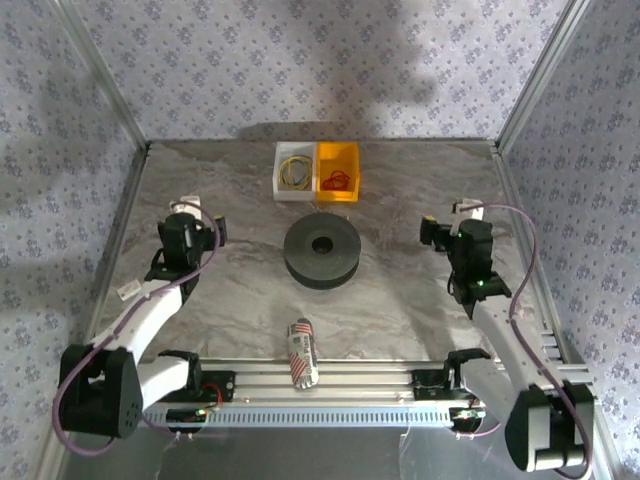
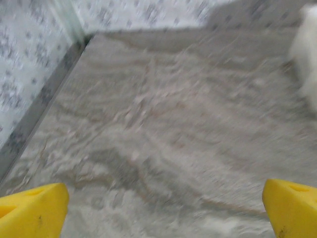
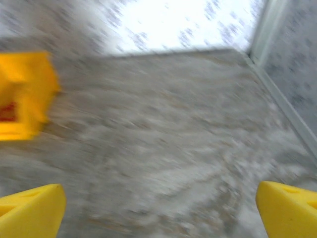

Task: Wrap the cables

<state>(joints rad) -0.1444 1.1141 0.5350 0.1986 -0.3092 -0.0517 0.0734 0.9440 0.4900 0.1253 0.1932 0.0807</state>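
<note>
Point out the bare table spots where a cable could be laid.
Bare: either side of the black spool, out to the left arm and right arm, and both back corners beside the white bin and yellow bin. Crowded: the middle line, bins through spool to the striped roll.

We see a yellow cable (image 1: 287, 175) and a red-orange cable (image 1: 338, 181). Their bins are a white bin (image 1: 279, 170) and a yellow bin (image 1: 338, 152). The spool (image 1: 300, 255) is black.
</note>
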